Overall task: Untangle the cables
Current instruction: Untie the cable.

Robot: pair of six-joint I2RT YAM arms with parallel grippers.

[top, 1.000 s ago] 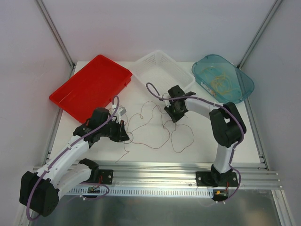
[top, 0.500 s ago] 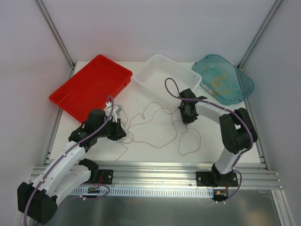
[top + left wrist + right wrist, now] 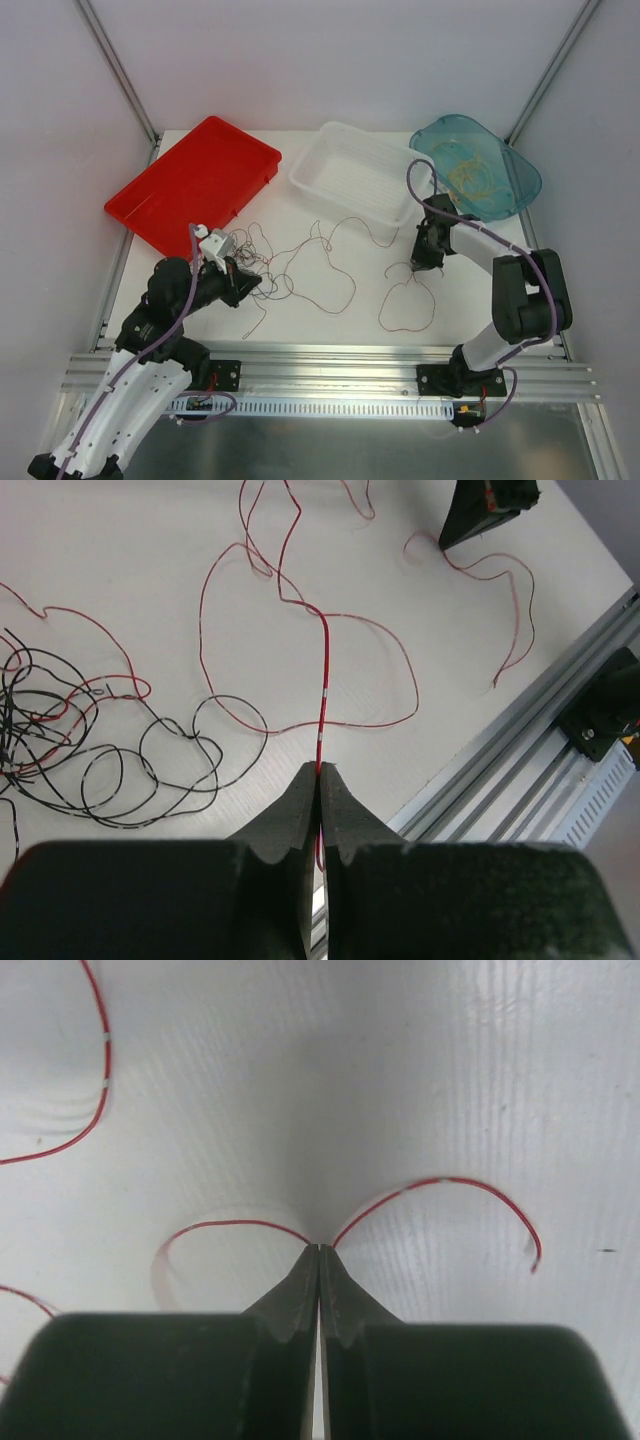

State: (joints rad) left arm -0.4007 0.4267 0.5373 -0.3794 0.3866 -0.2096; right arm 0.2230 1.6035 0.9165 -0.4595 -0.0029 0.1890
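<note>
The left arm reaches high from the near-left corner, forearm sloping toward the table's middle. The left gripper [image 3: 318,773] has its jaws pressed together on a thin red cable [image 3: 324,660], which runs straight away from the fingertips. The right arm bends at the elbow on the right side and its wrist points down. The right gripper [image 3: 317,1252] is closed too, pinching a red strand that arcs off to both sides of the tips.

The red cable wanders in loose loops across the middle of the white table [image 3: 320,325], with a larger loop near the right gripper. A knot of dark grey-black cables [image 3: 60,730] lies just behind the left gripper, with red strands running through it. Yellow-orange cables [image 3: 470,172] sit coiled in the translucent teal oval tray [image 3: 510,185] at the far right.

Both claws probably hold separate strands, but the crossings are too fine to trace. The left arm's elbow is cut off at the frame's near edge.
</note>
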